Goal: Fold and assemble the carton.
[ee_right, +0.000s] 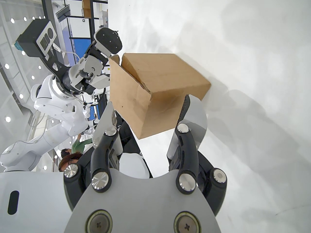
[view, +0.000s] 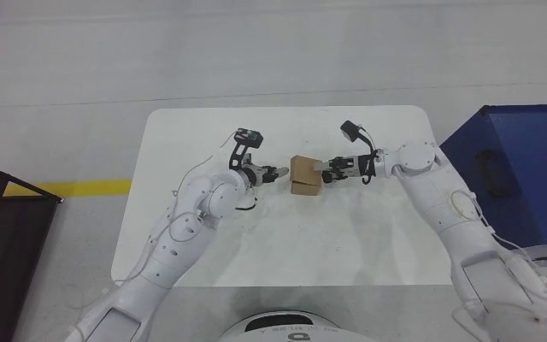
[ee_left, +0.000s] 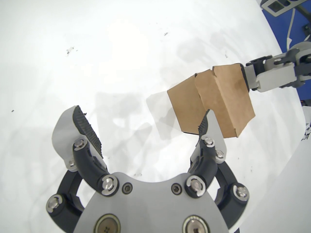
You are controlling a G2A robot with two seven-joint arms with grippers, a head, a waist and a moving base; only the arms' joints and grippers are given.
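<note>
currently mid-fold: carton point(view: 305, 176) sits near tabletop point(view: 359, 239) centre, right gripper point(view: 326, 174) closing on its side wall; left gripper point(view: 280, 173) spread apart, just beside the flap end. next move likely needs left pressing flaps inward.

From here I can read no text, label or number on the carton point(ee_right: 160, 83); its brown faces are plain in every view. Far past the carton from my right end effector point(ee_right: 149, 103), a short line of pale print runs along a dark frame post point(ee_right: 83, 13) in the room behind, and it is too small for me to make out. Just beside that post hang blue panels point(ee_right: 79, 44) with faint marks that I cannot read either. The white surface point(ee_right: 243, 49) shows only specks and scuffs, no lettering.
</note>
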